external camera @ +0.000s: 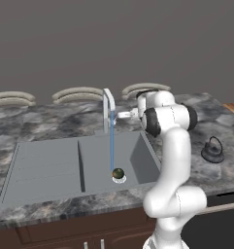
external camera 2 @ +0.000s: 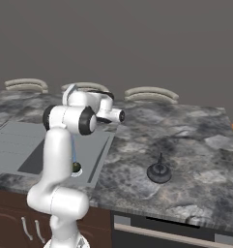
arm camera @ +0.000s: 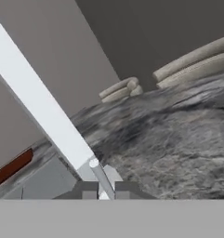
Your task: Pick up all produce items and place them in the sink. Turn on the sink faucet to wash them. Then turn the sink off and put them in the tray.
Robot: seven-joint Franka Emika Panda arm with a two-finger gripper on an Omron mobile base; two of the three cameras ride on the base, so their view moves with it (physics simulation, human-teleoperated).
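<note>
Tool [arm camera: 102,191] closed, at the faucet [external camera: 108,109] base lever; whether it actually grips the lever I cannot tell. Water running. Risk: tips slip off the thin lever on the shut-off push, leaving water on. Sink [external camera: 50,163] basin holds one round green produce item [external camera: 118,173] on the drain. Kettle [external camera: 213,151] stands on worktop [external camera: 36,126].

Matte grey sink [external camera: 50,168], smooth silver-grey metallic faucet [external camera: 108,104], and a mottled, polished-looking stone counter [external camera 2: 185,145] (grey and veined). The kettle [external camera: 213,151] looks dull black; the cabinet fronts [external camera: 65,233] are dark brown wood.
</note>
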